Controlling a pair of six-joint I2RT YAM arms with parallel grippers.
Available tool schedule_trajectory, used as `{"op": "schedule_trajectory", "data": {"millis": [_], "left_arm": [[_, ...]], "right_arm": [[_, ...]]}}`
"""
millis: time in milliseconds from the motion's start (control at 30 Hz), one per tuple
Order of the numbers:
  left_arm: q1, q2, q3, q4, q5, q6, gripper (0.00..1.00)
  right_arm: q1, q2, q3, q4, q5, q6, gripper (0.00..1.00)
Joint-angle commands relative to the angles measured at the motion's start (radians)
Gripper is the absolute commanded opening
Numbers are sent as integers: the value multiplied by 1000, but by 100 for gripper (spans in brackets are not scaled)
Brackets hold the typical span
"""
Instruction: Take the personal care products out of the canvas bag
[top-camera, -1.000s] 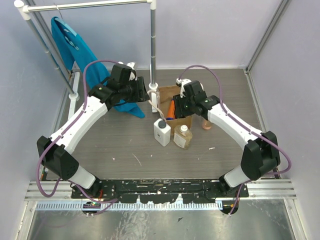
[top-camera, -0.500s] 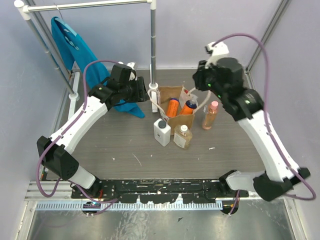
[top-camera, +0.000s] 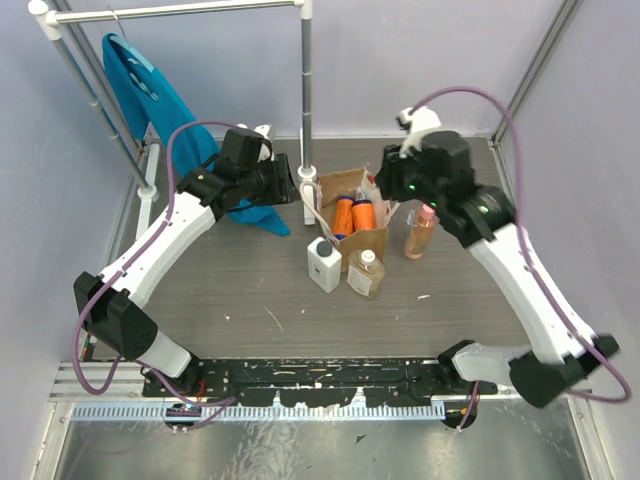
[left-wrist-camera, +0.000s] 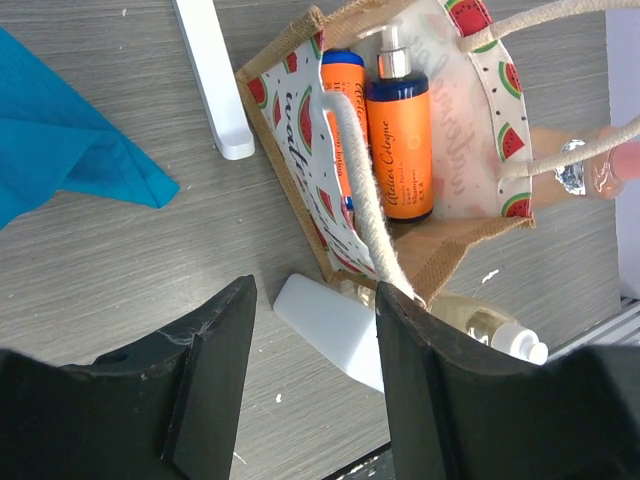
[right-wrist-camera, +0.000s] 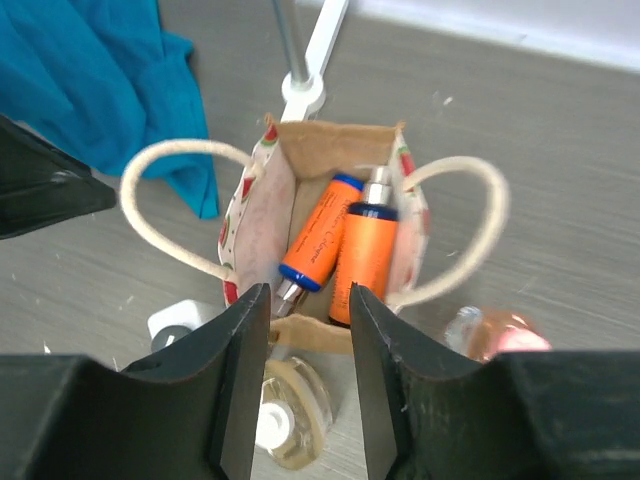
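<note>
The canvas bag (top-camera: 372, 240) stands open at mid-table. Two orange bottles (top-camera: 343, 215) (top-camera: 363, 215) lie side by side inside it; both show in the right wrist view (right-wrist-camera: 368, 260) (right-wrist-camera: 318, 240). In front of the bag stand the white rectangular bottle (top-camera: 323, 263) and the amber bottle (top-camera: 366, 272). The pinkish bottle (top-camera: 420, 232) stands to its right. My left gripper (top-camera: 290, 187) (left-wrist-camera: 315, 290) is open left of the bag, with one cord handle (left-wrist-camera: 365, 190) resting against one of its fingers (left-wrist-camera: 420, 380). My right gripper (top-camera: 385, 188) (right-wrist-camera: 308, 295) hovers open above the bag with nothing between its fingers.
A teal garment (top-camera: 150, 95) hangs on the rack at the back left, its hem on the table behind my left arm. The rack's upright pole (top-camera: 306, 100) and white foot (left-wrist-camera: 215, 80) stand just behind the bag. Enclosure walls close in on both sides.
My right arm rose from the bag's mouth, swung high to the right, then came back down a little over the bag. Both orange bottles now show. The left arm has not moved.
</note>
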Motion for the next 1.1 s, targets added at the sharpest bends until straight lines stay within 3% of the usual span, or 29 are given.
{"op": "schedule_trajectory", "data": {"millis": [0,200,367,567,700,800,1067], "left_arm": [[5,-11,-2,31,19,-8,58],[4,-21,-10,21,14,3,58],[5,-29,-16,11,2,20,58],[5,-43,-28,1,-22,46,58],[5,-39,-30,2,-24,53,59],[5,-29,-30,9,-10,47,59],[5,-25,-43,12,1,38,59]], "right_arm": [[1,151,-50,122,-141,12,44],[-2,450,49,108,-153,-10,55],[-10,690,167,4,-71,27,63],[-9,788,129,2,66,78,71],[-13,770,67,19,172,82,82],[-40,814,57,3,130,80,84],[-72,916,68,23,-202,31,79]]}}
